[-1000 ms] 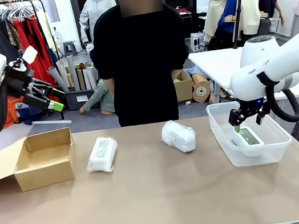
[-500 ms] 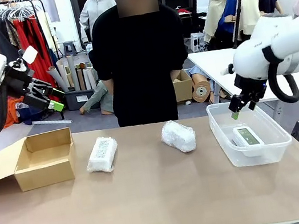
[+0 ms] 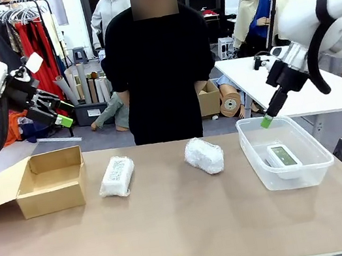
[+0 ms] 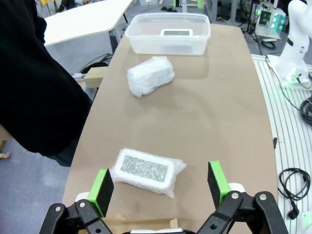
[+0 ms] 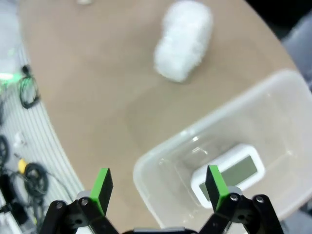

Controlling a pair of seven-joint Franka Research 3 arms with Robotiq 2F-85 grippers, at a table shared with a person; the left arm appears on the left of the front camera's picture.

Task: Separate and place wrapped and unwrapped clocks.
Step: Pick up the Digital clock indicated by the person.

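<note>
Across the robot's side of the room runs a brown table, and a person in a black top stands at its far edge, facing the arms. At the table's left end sits an open cardboard box with one flap folded outward. At the right end stands a clear plastic tub.

Just right of the box, not touching it, lies the flat wrapped bundle in bubble wrap. The rounder wrapped bundle rests near the middle of the table toward the far edge, between the flat one and the tub and apart from both.

High over the left end, above and behind the box, hangs the left gripper, its green pads spread wide and nothing between them. Its wrist view looks down on the flat bundle framed between the fingers. Above the tub's far rim is the right gripper, tilted downward, its pads also wide apart and empty in its wrist view.

Inside the tub, face up with the grey-green screen showing, lies the white digital clock.
</note>
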